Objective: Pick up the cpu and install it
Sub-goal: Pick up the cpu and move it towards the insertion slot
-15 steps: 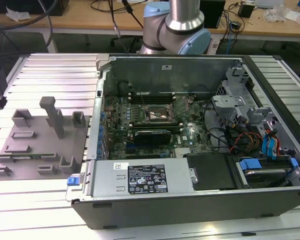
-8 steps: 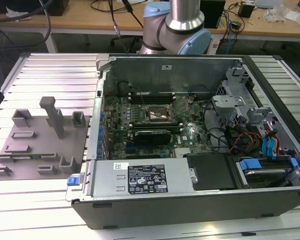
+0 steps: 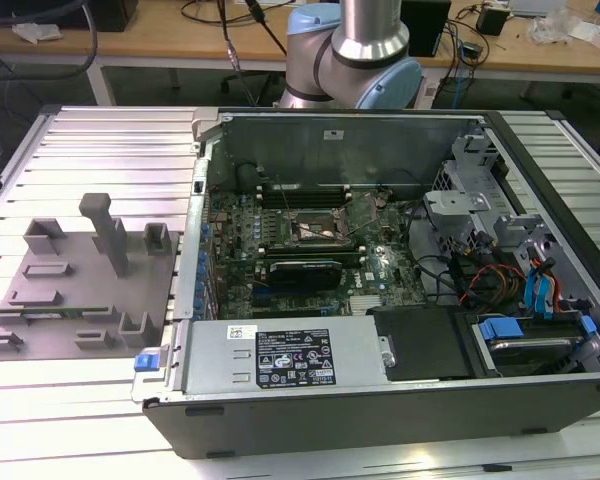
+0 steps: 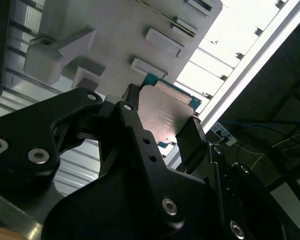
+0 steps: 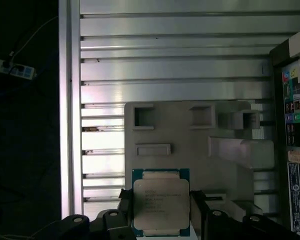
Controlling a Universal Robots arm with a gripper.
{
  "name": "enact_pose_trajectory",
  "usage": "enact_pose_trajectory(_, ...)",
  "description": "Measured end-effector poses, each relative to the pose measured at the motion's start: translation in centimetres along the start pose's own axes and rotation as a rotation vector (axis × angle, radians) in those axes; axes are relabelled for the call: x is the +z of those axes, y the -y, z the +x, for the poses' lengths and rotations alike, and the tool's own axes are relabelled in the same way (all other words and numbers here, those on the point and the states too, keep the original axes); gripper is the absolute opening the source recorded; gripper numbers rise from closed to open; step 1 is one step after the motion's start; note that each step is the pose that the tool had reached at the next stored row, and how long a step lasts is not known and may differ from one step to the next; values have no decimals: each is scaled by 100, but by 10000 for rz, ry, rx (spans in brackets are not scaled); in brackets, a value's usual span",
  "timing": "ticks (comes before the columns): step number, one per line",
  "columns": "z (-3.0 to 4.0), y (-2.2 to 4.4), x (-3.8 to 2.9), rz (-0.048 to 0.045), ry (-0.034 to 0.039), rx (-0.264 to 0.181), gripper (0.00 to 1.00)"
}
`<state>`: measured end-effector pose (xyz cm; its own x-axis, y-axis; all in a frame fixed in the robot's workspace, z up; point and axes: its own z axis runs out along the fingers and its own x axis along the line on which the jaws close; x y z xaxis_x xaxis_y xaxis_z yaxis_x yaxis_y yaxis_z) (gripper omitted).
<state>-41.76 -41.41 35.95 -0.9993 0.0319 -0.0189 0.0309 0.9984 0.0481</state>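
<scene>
The black metal fingers point(image 5: 196, 210) of the gripper point(image 5: 161, 206) are pressing in on two opposite edges of the cpu point(image 5: 161, 199), a small flat square chip with a silvery metal top and a thin green rim, so they are standing just the chip's width apart and clamping it. In both wrist views the chip is lying flat between them with its metal top facing the cameras. Being square, it has no long axis to speak of, and its two free edges are pointing away from and back towards the wrist. Beneath it, the grey plastic fixture plate point(image 5: 190, 145) with raised blocks and posts is resting on the slatted aluminium table point(image 5: 165, 70), and the chip appears to be hanging clear above that plate's edge. In the exterior view the dark square socket point(image 3: 320, 228) is sitting inside the open black computer case point(image 3: 380, 420), towards its back wall, well apart from the plate at the exterior view's left.
</scene>
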Motion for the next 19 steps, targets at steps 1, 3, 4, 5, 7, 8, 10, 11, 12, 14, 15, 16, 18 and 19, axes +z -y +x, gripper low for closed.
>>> enact_pose_trajectory(1, 0, -1, -22, -1, 0, 0, 55)
enact_pose_trajectory(3, -2, -5, -92, 0, 0, 0, 55)
enact_pose_trajectory(4, -2, -6, -128, 0, 0, 0, 55)
enact_pose_trajectory(5, -3, -8, -156, 0, 0, 0, 55)
enact_pose_trajectory(7, -4, -10, -210, -1, 0, 0, 55)
enact_pose_trajectory(8, -4, -11, -232, 0, 0, 0, 55)
enact_pose_trajectory(10, -5, -13, -278, 0, 0, 0, 55)
enact_pose_trajectory(11, -6, -14, -301, 0, 0, 0, 55)
enact_pose_trajectory(12, -6, -16, -329, 0, 1, 0, 55)
enact_pose_trajectory(14, -7, -18, -377, 0, 0, 1, 55)
enact_pose_trajectory(15, -7, -19, -397, 0, 0, 1, 55)
enact_pose_trajectory(16, -8, -20, -412, -1, 0, 0, 55)
enact_pose_trajectory(18, -9, -23, -477, -1, 1, 0, 55)
enact_pose_trajectory(19, -9, -23, -489, -1, 1, 0, 55)
